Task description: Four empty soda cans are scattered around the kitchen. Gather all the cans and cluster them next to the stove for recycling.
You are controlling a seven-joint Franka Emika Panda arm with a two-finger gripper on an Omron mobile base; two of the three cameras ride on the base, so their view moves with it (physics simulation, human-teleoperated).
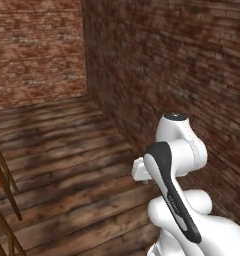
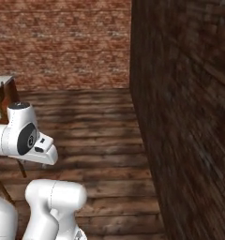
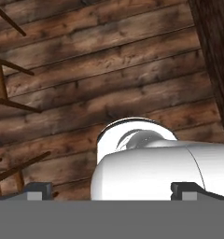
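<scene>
The soda cans and the stove are out of view. My arm is folded close over the base, with the hand pointing down at the wooden floor. In the hand view my gripper (image 3: 114,190) is open. Its two dark fingertips (image 3: 39,189) stand far apart at the bottom, and nothing is held between them. Below them lie floor planks and part of my own white body.
A dark brick wall (image 1: 182,75) runs close along my right side and meets a second brick wall (image 1: 37,50) in a corner ahead. Wooden furniture legs (image 1: 4,185) stand at the left, with a table edge (image 2: 2,86) beyond. Plank floor (image 1: 67,150) stretches ahead and left.
</scene>
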